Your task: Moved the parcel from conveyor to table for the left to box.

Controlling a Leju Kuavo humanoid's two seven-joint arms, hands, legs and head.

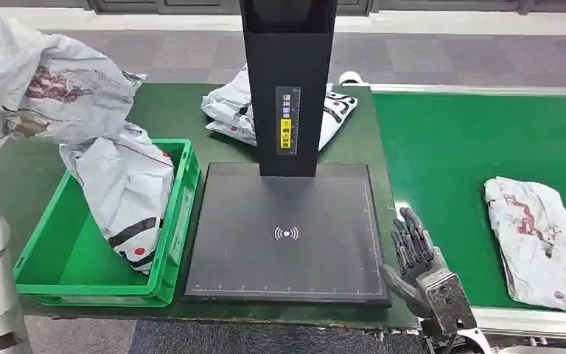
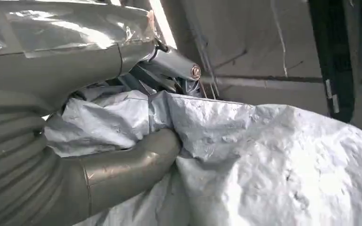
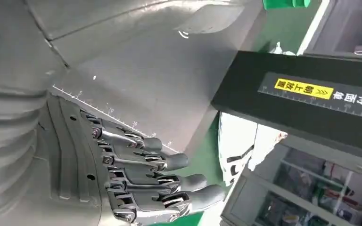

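While left hand [image 2: 122, 165] grips parcel [image 1: 51, 81] above green crate [image 1: 180, 221] — right hand [image 1: 413, 254] empty, fingers apart.

The held parcel [image 1: 40, 77] runs off the head view's edge at nine o'clock, perhaps covering the left hand [image 2: 122, 165]. The black post [image 1: 288, 81] hides the middle of the rear parcel [image 1: 335, 110].

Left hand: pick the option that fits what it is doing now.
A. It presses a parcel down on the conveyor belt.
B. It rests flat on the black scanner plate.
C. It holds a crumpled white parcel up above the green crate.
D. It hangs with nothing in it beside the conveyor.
C. The left hand has its thumb and fingers closed on a white parcel, which the head view shows raised above the green crate.
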